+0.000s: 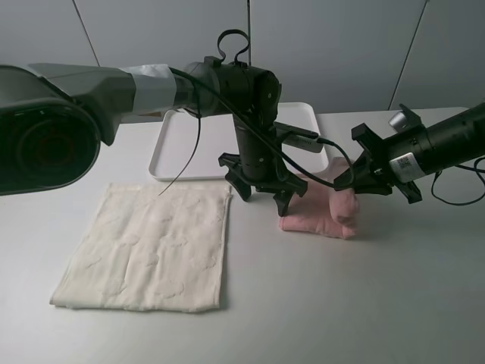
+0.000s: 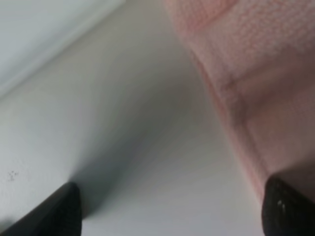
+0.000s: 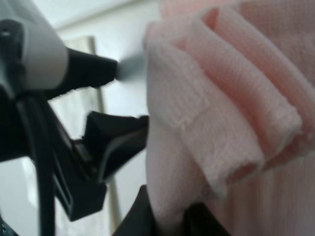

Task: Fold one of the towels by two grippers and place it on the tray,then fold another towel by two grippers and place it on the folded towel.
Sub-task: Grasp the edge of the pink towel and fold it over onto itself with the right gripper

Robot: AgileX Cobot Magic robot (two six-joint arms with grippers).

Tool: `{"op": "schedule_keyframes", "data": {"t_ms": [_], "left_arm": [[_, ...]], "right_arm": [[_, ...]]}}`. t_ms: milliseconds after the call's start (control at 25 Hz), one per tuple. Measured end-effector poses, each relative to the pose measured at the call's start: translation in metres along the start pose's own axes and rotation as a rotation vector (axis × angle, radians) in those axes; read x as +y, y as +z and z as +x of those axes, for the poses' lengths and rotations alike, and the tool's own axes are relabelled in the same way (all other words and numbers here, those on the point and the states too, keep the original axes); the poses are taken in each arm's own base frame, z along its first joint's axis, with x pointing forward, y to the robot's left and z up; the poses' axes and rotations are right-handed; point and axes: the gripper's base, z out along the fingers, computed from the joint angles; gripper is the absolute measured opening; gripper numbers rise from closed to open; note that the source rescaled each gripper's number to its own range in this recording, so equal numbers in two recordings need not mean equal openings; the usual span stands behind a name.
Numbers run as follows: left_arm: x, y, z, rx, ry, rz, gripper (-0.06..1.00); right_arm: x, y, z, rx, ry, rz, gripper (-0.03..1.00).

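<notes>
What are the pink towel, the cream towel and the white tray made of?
Pink towel: soft fuzzy cloth, probably terry; its weave shows close up. Cream towel: thin matte fabric, faintly patterned and wrinkled. Tray: smooth white, probably plastic, with a rounded raised rim.

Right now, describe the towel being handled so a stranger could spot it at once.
Find the white tray at the back. In front of its right corner, between the left hand and right hand, lies the pink towel. It is bunched up, unlike the cream towel spread flat to its left.
</notes>
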Motion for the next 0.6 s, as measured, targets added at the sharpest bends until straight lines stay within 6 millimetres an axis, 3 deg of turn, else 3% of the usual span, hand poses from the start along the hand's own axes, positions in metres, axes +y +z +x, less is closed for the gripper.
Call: {"op": "schedule_keyframes", "data": {"t_ms": [600], "left_arm": [[0.017, 0.000, 0.000, 0.022, -0.001, -0.002, 0.98]], "right_arm": [[-0.022, 0.029, 0.004, -0.072, 0.132, -0.150, 0.06]]}}
